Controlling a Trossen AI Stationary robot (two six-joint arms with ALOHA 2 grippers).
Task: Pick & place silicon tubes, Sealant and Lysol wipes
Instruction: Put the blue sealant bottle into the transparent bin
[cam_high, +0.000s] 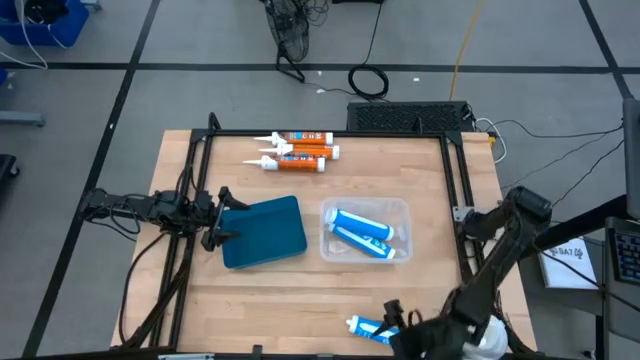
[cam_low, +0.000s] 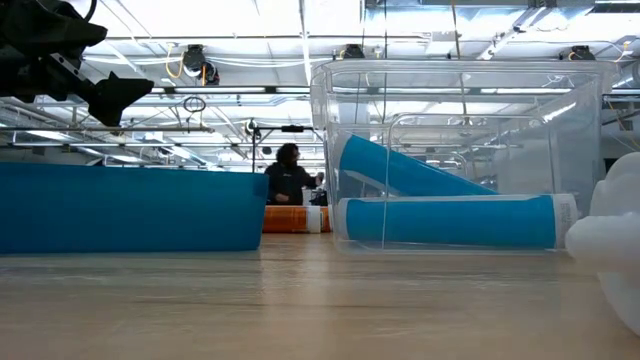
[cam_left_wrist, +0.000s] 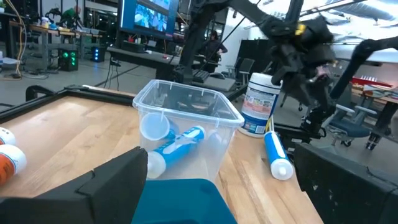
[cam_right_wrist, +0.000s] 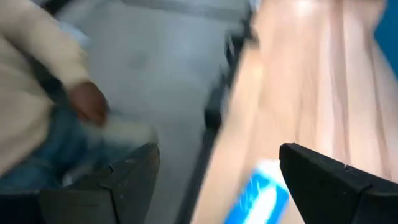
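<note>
A blue-and-white tube (cam_high: 368, 326) lies on the wooden table near its near edge; it also shows in the right wrist view (cam_right_wrist: 258, 196). My right gripper (cam_high: 396, 322) is open above the tube's right end, touching nothing that I can see. The Lysol wipes canister (cam_left_wrist: 260, 102) stands upright near the near right edge, under my right arm. Two more blue tubes (cam_high: 362, 232) lie in a clear tub (cam_high: 398, 208). My left gripper (cam_high: 216, 220) is open above the left edge of a teal bin (cam_high: 265, 232).
Three orange-and-white sealant tubes (cam_high: 298, 150) lie at the table's far edge. A black frame (cam_high: 455, 170) runs along the table's sides. A person (cam_right_wrist: 37, 93) is beside the table's near edge, and another (cam_low: 288, 172) is in the room behind.
</note>
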